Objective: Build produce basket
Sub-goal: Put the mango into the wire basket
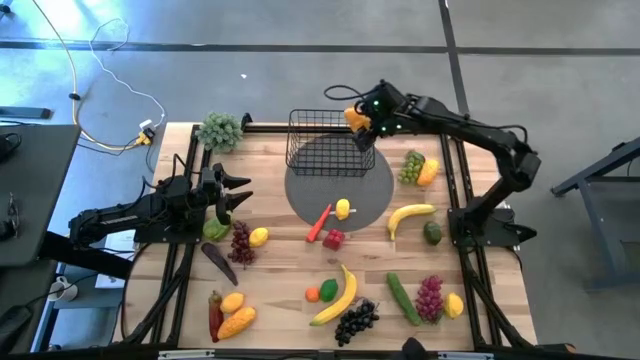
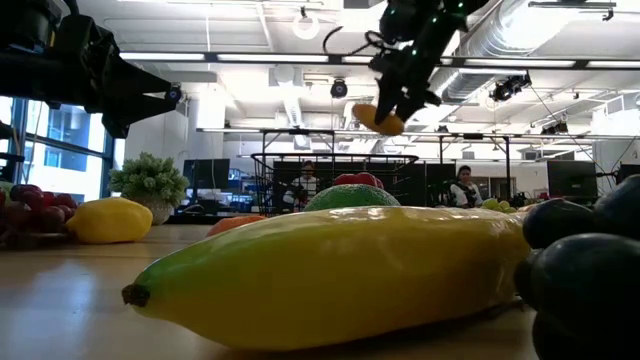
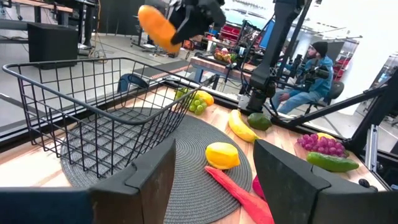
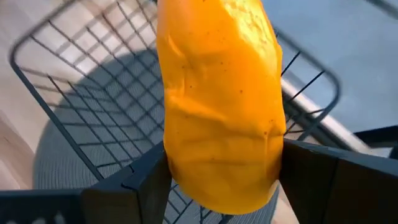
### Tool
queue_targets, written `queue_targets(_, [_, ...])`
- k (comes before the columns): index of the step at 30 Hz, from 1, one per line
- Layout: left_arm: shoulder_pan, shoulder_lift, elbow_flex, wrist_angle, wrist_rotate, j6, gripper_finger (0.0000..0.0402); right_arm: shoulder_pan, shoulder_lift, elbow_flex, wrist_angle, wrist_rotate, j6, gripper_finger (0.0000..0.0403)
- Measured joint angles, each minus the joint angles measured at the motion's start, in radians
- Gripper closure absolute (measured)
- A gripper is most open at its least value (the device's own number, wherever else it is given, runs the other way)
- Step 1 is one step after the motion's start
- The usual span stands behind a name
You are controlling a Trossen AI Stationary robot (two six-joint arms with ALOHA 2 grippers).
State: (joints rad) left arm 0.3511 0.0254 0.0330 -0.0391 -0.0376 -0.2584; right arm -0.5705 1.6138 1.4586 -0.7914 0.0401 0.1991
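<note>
Your right gripper (image 1: 362,122) fingers are holding an orange fruit (image 1: 356,117) over the empty basket's (image 1: 322,140) right rim; left gripper (image 1: 232,192) is waiting wide; remaining produce (image 1: 335,298) is crowding the surface (image 1: 280,290).

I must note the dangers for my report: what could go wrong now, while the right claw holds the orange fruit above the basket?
1. The right claw holds the orange fruit above the right rim of the black wire basket, not its middle. Released here, it may strike the rim and fall onto the grey mat.
2. The basket looks light and empty; a descending claw could catch the wire and push or tip it.
3. The left claw waits open nearby, above the green pepper.
</note>
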Motion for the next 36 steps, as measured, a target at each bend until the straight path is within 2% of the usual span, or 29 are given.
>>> queue_targets(24, [0.000, 0.000, 0.000, 0.000, 0.000, 0.000, 0.0196, 0.067, 0.207, -0.001, 0.009, -0.023, 0.102, 0.0174])
queue_targets(36, [0.000, 0.000, 0.000, 0.000, 0.000, 0.000, 0.0196, 0.067, 0.227, -0.001, -0.010, -0.029, 0.123, 0.0173])
